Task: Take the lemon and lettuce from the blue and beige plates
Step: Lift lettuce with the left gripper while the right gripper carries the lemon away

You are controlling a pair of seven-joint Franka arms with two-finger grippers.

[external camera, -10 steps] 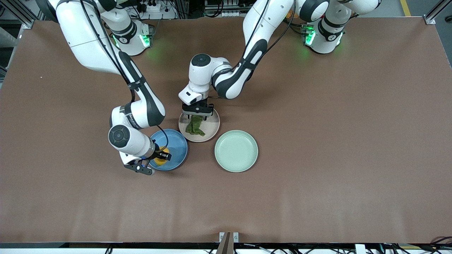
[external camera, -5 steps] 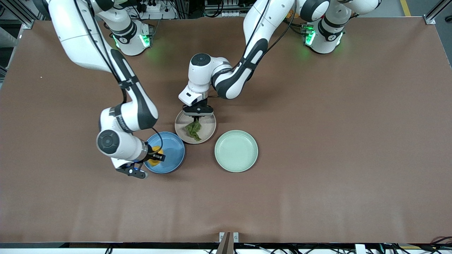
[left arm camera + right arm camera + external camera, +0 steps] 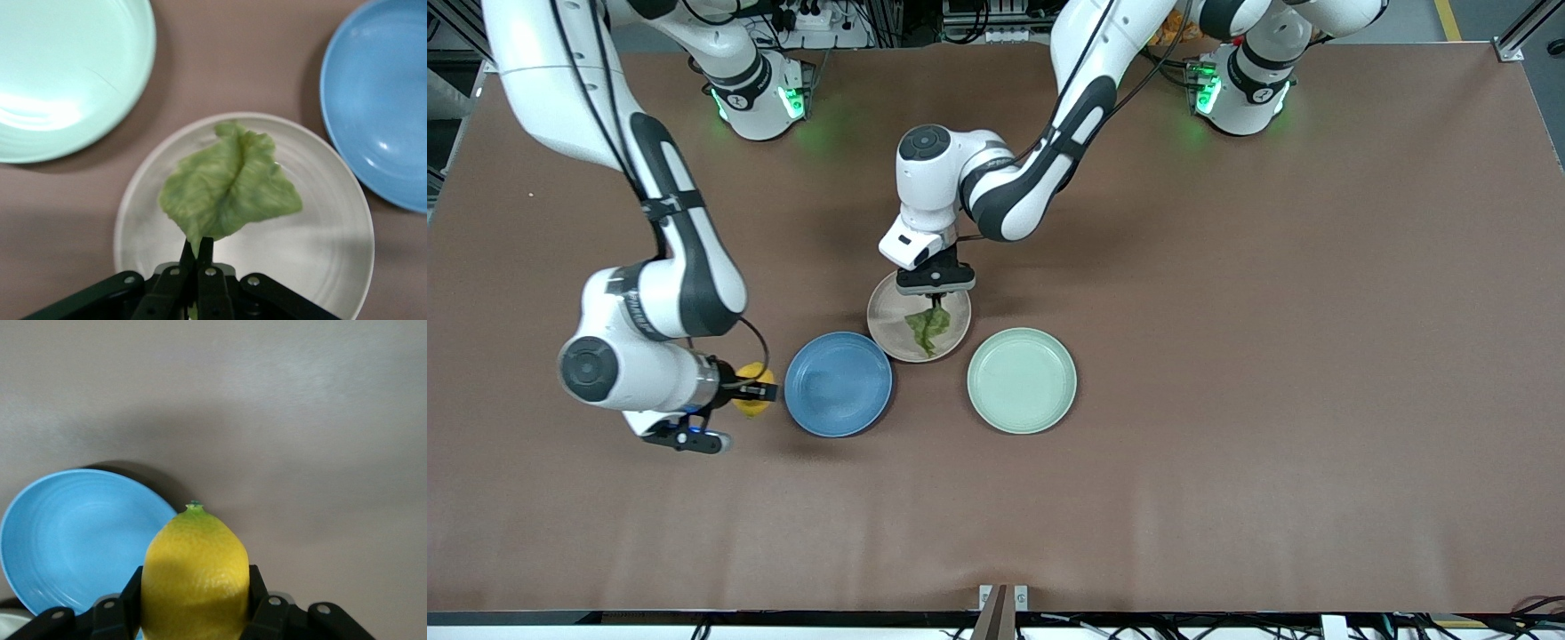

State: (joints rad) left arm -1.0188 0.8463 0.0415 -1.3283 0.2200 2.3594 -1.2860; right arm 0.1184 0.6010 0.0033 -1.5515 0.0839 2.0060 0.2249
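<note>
White glossy arm shells, dark grey joint bands, black cables clipped along links. Green status lights at both bases, top of frame. Black grippers, silver screws on finger mounts.

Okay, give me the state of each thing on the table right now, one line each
lemon: held in the right gripper, off its plate
lettuce: pinched by the left gripper, dangling over the beige plate
blue plate: empty
mint-green plate: empty

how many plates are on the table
3, in a cluster mid-table. The blue plate is toward the right arm's end, the beige plate sits beside it, farther from the front camera, and the mint-green plate is toward the left arm's end. None seems hidden.
</note>
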